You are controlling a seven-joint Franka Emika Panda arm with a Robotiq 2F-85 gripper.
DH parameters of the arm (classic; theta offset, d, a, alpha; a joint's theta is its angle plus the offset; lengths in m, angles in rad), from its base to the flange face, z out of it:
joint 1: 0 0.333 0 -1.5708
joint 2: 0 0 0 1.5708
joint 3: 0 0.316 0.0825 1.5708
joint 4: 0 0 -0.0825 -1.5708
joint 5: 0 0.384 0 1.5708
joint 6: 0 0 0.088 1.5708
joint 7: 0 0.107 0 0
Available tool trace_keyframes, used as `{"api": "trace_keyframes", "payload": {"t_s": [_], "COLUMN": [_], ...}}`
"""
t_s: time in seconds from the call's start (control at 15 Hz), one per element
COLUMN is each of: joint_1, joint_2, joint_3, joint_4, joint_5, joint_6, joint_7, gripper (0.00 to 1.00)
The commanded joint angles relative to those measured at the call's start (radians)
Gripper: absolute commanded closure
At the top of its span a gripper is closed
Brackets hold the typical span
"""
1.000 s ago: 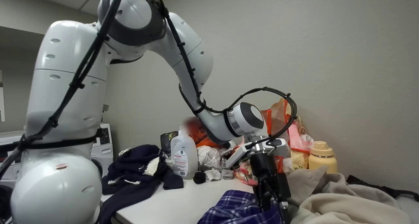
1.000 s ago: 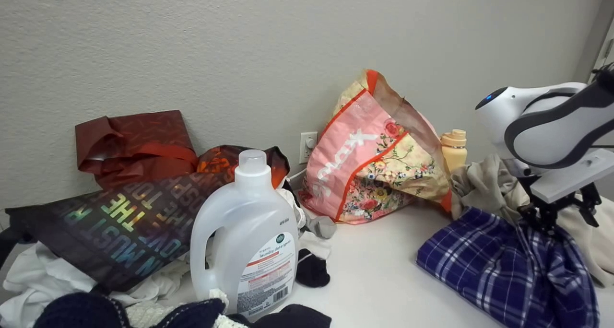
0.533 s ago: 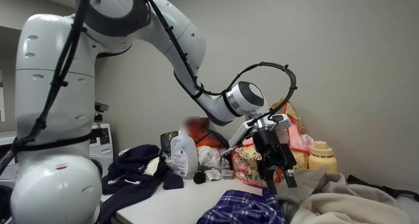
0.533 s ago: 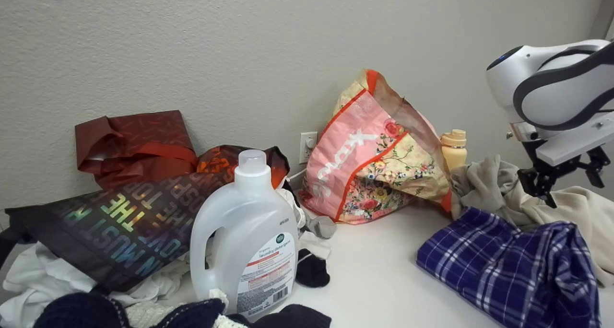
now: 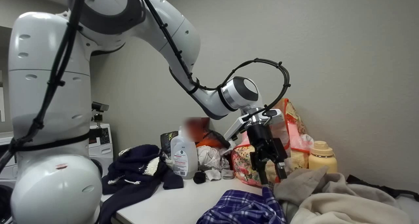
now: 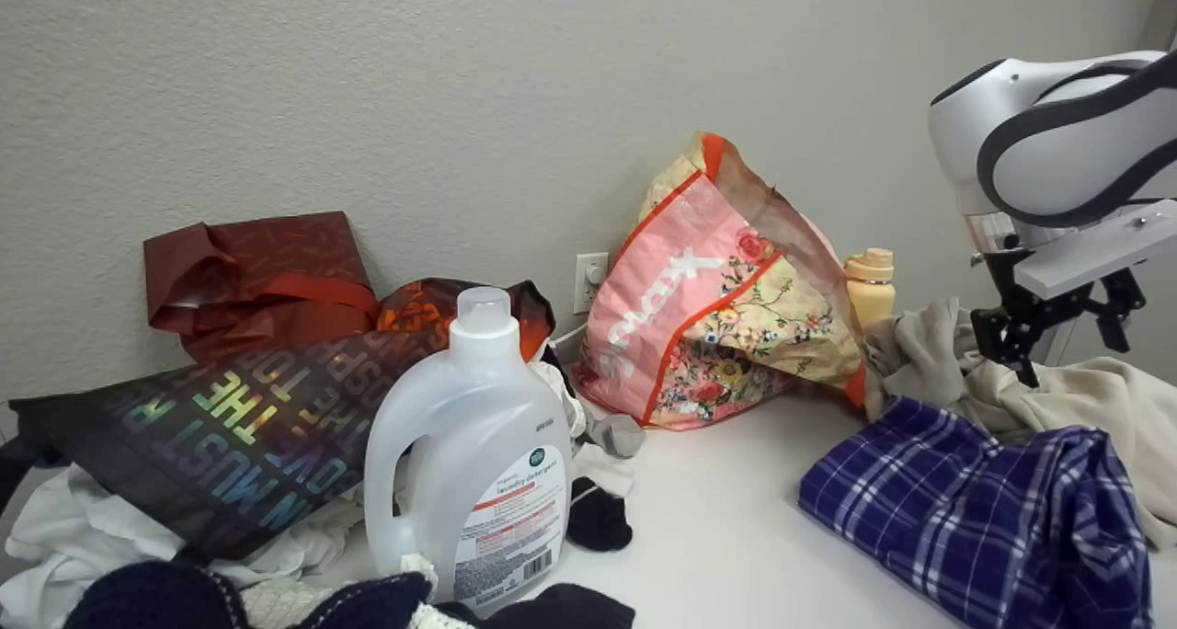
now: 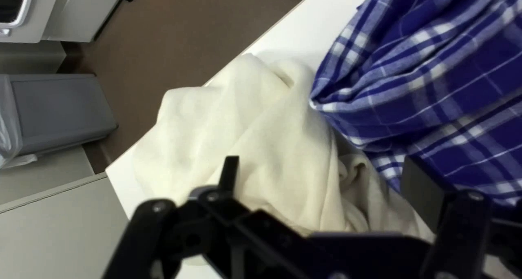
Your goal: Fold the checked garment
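At nine o'clock in an exterior view the white arm (image 5: 49, 86) ran out at the top, hiding part of the washing machines (image 5: 104, 148) behind it. Between seven and eight o'clock sat the dark navy garment (image 5: 129, 166), trimmed by the bottom edge. Near seven the detergent bottle (image 5: 184, 160) stood upright, its top blurred.

The checked garment (image 5: 240, 206) lay rumpled on the white table (image 5: 170, 204) between five and six o'clock; the bottom edge cut it off in both exterior views, and the wrist view, where it filled two to three o'clock, cropped it at the top and right. Toward five, the floral bag (image 5: 244, 165) was partly covered by the pincer (image 5: 273, 176), which was released, its jaws spread wide. In an exterior view the pincer (image 6: 1074, 364) hung near three o'clock, above the garment and apart from it, and the right edge cut off the arm. In the wrist view its fingers (image 7: 426, 193) were dark and out of focus, one overlapping the garment.

At four o'clock stood the yellow bottle (image 5: 323, 160), its base hidden by the beige cloth pile (image 5: 347, 204). Beyond the pile a dark strip (image 5: 389, 191) was hard to make out.
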Motion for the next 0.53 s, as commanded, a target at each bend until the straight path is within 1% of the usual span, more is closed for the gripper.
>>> {"api": "trace_keyframes", "payload": {"t_s": [0.0, 0.2, 0.47], "joint_1": [0.005, 0.010, 0.014], "joint_2": [-0.003, 0.018, 0.063], "joint_3": [0.033, 0.051, 0.052], "joint_4": [-0.029, -0.044, -0.068], "joint_5": [0.062, 0.066, 0.047], "joint_6": [0.025, 0.037, 0.062], "joint_7": [-0.038, -0.040, -0.027], "gripper": [0.00, 0.00, 0.00]}}
